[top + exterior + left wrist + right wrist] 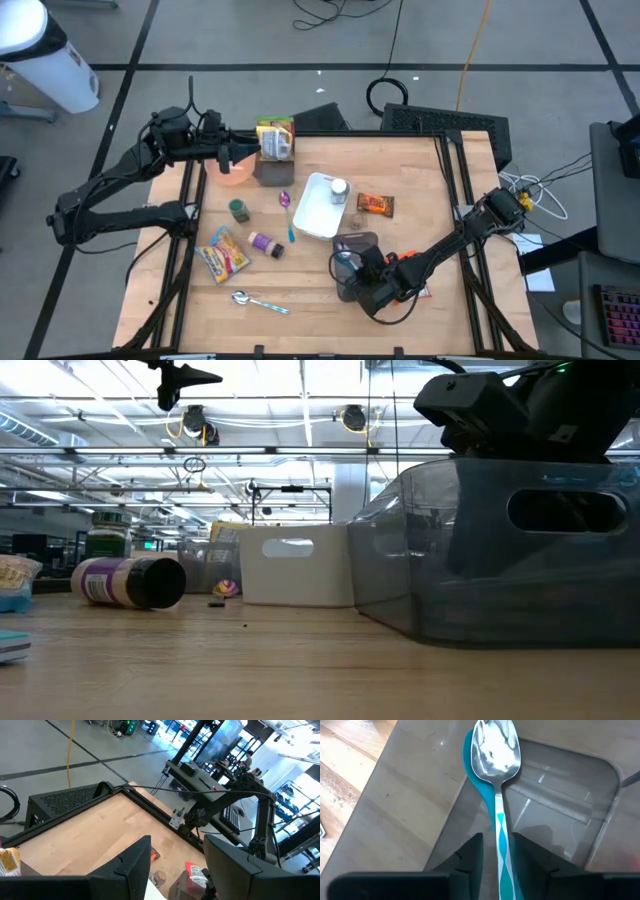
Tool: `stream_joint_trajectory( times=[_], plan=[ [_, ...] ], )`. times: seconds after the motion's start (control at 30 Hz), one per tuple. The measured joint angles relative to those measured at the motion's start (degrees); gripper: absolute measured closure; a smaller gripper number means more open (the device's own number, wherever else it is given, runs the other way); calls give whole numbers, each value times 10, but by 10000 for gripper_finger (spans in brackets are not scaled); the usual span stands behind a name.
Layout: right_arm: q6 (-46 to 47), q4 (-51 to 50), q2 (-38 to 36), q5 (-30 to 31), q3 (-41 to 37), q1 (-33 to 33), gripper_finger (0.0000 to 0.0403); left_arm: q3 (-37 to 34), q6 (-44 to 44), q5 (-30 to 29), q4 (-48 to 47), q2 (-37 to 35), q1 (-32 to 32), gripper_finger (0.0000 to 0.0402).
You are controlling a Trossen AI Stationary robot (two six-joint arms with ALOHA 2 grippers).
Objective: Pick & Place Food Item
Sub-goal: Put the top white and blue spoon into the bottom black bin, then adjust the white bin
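Your right gripper (497, 855) hung over the clear smoky plastic bin (560, 795) at the table's front, its fingers slightly apart either side of a teal-handled metal spoon (496, 755) lying in the bin. Your left gripper (175, 865) waited open over the back-left corner.

The right arm reaches in from three o'clock, bent low, its tool (497, 857) pointing down near five o'clock on the surface (300, 310), fingers (470, 855) slightly parted. The left arm folds at nine o'clock, its tool (232, 152) raised toward eleven o'clock with fingers apart.
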Motion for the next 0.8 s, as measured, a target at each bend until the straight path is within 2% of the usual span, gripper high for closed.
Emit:
stream_joint_trajectory(
  times=[0.13, 0.3, 0.47, 0.6, 0.8],
  plan=[
    [0, 1, 0, 2, 0, 0, 276, 0, 0, 7, -3, 0, 0, 213],
    [0, 5, 0, 16, 0, 0, 256, 0, 27, 49, -14, 4, 0, 213],
    [0, 6, 0, 15, 0, 0, 253, 0, 31, 63, -34, 24, -1, 213],
    [-24, 7, -13, 30, 0, 0, 256, 0, 72, 95, -52, 35, -7, 213],
    [-94, -5, -65, 49, 0, -1, 258, 0, 116, 84, -117, 70, -39, 213]
  ],
)
